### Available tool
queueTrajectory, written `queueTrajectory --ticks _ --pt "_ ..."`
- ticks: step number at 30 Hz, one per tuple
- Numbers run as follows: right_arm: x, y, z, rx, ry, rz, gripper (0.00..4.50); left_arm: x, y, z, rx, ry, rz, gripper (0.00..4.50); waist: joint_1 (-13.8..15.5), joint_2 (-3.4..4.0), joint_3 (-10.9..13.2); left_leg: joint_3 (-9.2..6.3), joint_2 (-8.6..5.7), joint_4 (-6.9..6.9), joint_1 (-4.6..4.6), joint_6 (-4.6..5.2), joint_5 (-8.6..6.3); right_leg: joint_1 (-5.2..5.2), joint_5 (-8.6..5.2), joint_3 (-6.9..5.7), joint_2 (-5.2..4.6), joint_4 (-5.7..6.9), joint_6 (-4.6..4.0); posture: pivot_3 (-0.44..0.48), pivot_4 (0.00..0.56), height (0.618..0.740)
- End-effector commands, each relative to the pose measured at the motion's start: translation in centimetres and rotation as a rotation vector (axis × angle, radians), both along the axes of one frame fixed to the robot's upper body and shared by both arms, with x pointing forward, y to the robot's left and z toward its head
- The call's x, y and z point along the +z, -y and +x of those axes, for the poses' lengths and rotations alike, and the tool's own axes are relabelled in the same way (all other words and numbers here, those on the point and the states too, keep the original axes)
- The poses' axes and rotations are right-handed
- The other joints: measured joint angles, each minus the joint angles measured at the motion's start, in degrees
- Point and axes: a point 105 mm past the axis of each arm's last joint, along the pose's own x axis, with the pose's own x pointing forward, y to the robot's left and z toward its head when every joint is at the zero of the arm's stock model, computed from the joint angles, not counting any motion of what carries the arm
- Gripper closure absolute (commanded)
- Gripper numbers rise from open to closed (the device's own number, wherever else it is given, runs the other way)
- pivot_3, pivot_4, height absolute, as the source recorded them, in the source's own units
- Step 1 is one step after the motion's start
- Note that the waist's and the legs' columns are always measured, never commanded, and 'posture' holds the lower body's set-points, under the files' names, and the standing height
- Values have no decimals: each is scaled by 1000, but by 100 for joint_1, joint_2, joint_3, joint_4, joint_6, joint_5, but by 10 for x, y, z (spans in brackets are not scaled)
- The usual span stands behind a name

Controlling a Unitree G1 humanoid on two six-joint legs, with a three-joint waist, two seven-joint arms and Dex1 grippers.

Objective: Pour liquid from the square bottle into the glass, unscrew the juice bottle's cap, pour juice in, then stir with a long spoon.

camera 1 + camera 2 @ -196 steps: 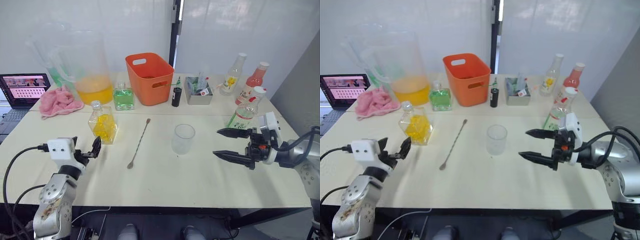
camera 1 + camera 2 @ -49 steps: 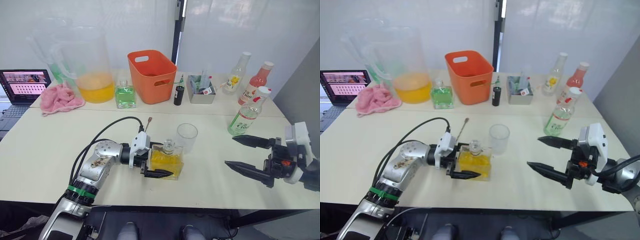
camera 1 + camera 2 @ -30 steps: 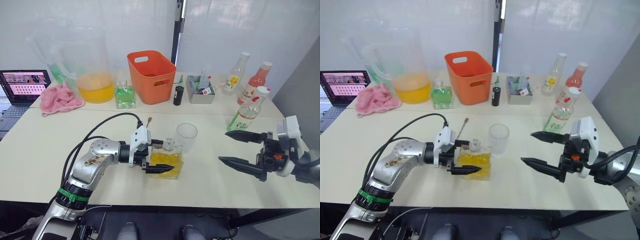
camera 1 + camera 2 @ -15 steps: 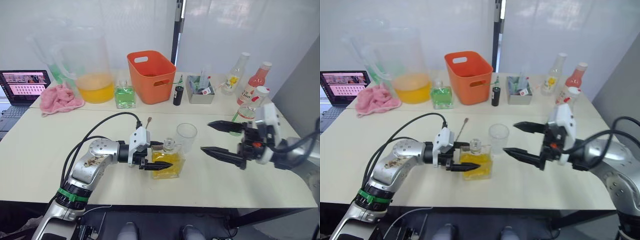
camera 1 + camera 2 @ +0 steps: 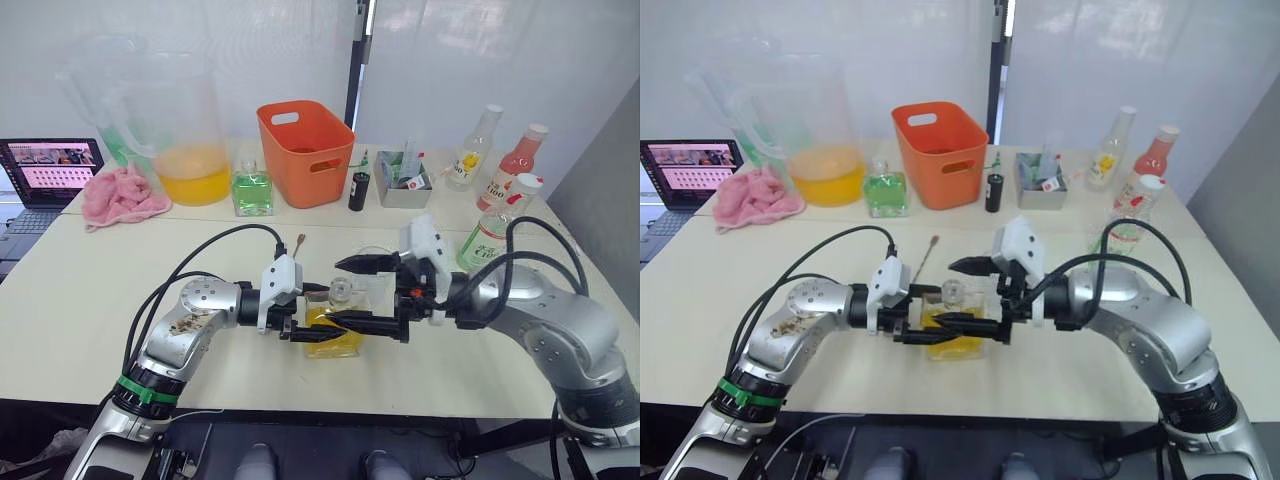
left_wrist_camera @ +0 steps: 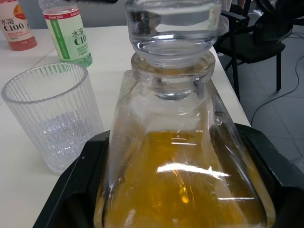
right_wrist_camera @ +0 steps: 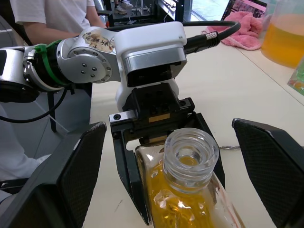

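Observation:
The square bottle (image 5: 330, 328) of yellow liquid stands on the table with its glass stopper (image 7: 190, 151) in place. My left gripper (image 5: 322, 314) is shut on the bottle's body. On either side of the stopper are the fingers of my right gripper (image 5: 337, 292), which is open and not touching it. The ribbed glass (image 6: 51, 118) stands empty just behind the bottle, partly hidden by my right gripper. The juice bottle (image 5: 488, 236), green-labelled with a white cap, is at the right. The handle end of the long spoon (image 5: 297, 241) pokes out behind my left arm.
At the back are an orange basket (image 5: 304, 150), a pitcher of orange liquid (image 5: 188, 150), a green square bottle (image 5: 251, 192), a pink cloth (image 5: 120, 198), a laptop (image 5: 45, 175), a metal tray (image 5: 402, 187) and two more bottles (image 5: 512, 164). A person (image 7: 52, 16) stands near my left arm.
My right arm has swung left across the table, and its open fingers now flank the bottle's stopper. The left gripper has closed on the bottle and carried it toward the middle of the table.

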Motion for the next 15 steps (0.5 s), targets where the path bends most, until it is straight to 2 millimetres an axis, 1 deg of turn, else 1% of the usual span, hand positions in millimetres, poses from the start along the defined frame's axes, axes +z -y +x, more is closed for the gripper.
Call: queueTrajectory --ticks 1,6,9,10,15 --pt "6 -4 0 7 39 20 543 3 6 -8 -42 13 4 1697 0 0 0 0 0 0 0 0 0 0 0 0 0 0 0 0 150 738" --pt "1 -6 4 -6 26 15 2145 3 6 -9 -42 14 7 1697 -1 0 0 0 0 -1 0 0 0 -1 0 0 0 0 0 0 150 738" --pt "2 -7 4 -4 29 28 3165 3 6 -9 -42 13 7 1697 -2 0 0 0 0 -2 0 1 -1 -1 0 0 0 0 0 0 150 738" --pt "2 -7 4 -4 31 28 3425 3 6 -9 -43 13 8 1697 -3 0 0 0 0 -2 0 1 -1 -1 0 0 0 0 0 0 150 738" --pt "1 -5 4 -8 45 15 3426 3 7 -8 -46 15 12 1697 -5 0 0 0 0 -2 0 1 -1 -1 0 0 1 0 0 0 150 738"
